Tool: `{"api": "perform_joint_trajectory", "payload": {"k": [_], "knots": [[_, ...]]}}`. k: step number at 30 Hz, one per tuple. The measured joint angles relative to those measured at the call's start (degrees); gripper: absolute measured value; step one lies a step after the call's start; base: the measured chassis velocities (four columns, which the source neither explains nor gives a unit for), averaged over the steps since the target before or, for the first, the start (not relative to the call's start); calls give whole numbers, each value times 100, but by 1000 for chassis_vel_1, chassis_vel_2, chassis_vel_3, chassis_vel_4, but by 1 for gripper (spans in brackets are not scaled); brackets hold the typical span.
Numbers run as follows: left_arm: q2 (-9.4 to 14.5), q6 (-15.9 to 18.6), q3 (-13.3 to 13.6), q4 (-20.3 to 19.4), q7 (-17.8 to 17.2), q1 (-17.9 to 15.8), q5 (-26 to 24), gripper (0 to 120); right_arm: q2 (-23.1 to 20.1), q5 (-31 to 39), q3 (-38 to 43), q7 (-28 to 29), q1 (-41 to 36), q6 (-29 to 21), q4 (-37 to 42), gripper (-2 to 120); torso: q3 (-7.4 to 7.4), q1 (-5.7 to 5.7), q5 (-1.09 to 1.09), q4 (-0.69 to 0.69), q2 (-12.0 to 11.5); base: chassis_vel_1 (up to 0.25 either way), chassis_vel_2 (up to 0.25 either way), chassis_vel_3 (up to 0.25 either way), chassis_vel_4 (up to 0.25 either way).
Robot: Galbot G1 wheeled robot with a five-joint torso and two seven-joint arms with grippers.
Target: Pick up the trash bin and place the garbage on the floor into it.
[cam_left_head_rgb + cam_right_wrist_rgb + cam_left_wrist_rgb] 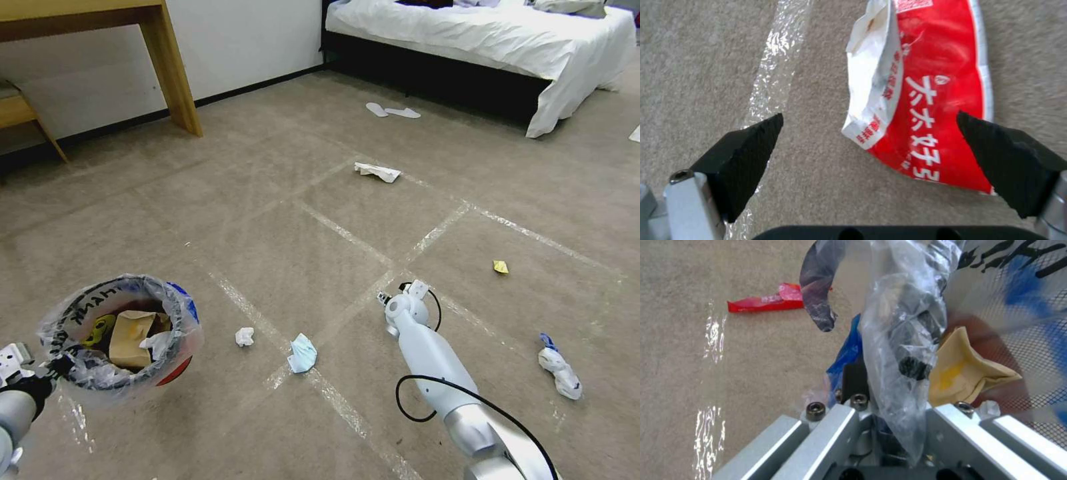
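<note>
Two grippers are at work; our left gripper (57, 367) is clamped on the rim of the trash bin (123, 337) and holds it up off the floor (280, 220), and inside the bin we see a brown paper bag (130, 337); our right gripper (869, 150) hangs low over the floor with its fingers spread wide and nothing between them.

Right under that spread gripper lies a red wrapper (933, 100); one fingertip (991, 146) is over the wrapper's edge and the other sits on the far side of bare carpet, beside a tape line (773, 66); the wrapper's long side runs away from the gripper, so we think the fingers would close across its short side; the right arm is much the nearer one to it.

Near the bin lie a small white tissue (245, 337) and a light-blue mask (303, 353); farther from the bin are a plastic bottle (559, 368) and a yellow scrap (501, 267); farther still is a crumpled white paper (377, 172); nothing stands between the gripper and the wrapper.
</note>
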Motion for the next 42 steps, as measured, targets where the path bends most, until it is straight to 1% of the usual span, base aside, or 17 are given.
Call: {"api": "perform_joint_trajectory", "payload": {"k": [5,8,10,11,13,14,15,24,25,27,28,30,31,33,34,35,42], "knots": [[-11,-5,-4,-71,9,37,1,0,126,-247,45,-390,196,194,-518,88,0,0,0,0,0,0,0,0,0],[-12,-6,-11,-81,14,53,1,0,146,-286,53,-451,240,224,-613,86,0,0,0,0,0,0,0,0,0],[-23,-16,-45,-104,46,106,5,0,204,-482,75,-672,381,389,-941,71,0,0,0,0,0,0,0,0,0],[-23,-16,-45,-104,46,106,5,0,204,-482,75,-672,381,389,-941,71,0,0,0,0,0,0,0,0,0],[-31,-23,-66,-116,67,138,10,0,245,-606,117,-823,465,483,-1151,61,0,0,0,0,0,0,0,0,0],[-31,-23,-66,-116,67,138,10,0,245,-606,117,-823,465,483,-1151,61,0,0,0,0,0,0,0,0,0],[-32,-34,-91,-116,79,166,15,0,251,-726,144,-939,501,560,-1293,53,0,0,0,1,0,0,0,0,0],[-20,-67,-104,-90,93,176,29,0,179,-909,213,-1162,541,659,-1536,40,-1,0,0,1,0,0,0,0,0],[-15,-69,-80,-87,91,157,30,0,151,-919,225,-1201,539,662,-1563,33,-1,0,0,0,0,0,0,0,0],[-8,-69,-56,-81,86,133,33,0,101,-916,224,-1249,490,663,-1556,23,-1,0,0,0,0,0,0,0,0],[-8,-69,-56,-81,86,133,33,0,101,-916,224,-1249,490,663,-1556,23,-1,0,0,0,0,0,0,0,0],[-8,-70,-38,-71,83,119,37,0,57,-894,210,-1270,417,662,-1508,14,-1,0,1,1,0,0,0,0,0],[-8,-70,-38,-71,83,119,37,0,57,-894,210,-1270,417,662,-1508,14,-1,0,1,1,0,0,0,0,0],[-23,-71,-11,-60,81,109,57,0,-28,-856,158,-1285,276,643,-1345,3,-1,0,1,1,0,0,0,0,0],[-35,-71,-1,-55,81,108,66,0,-82,-800,124,-1281,185,601,-1201,0,-1,0,1,1,0,0,0,0,0],[-35,-71,-1,-55,81,108,66,0,-82,-800,124,-1281,185,601,-1201,0,-1,0,1,1,0,0,0,0,0],[-39,-71,4,-41,77,114,78,0,-441,-574,-85,-1156,-298,503,-279,0,0,0,1,-1,0,0,0,0,0]]}}
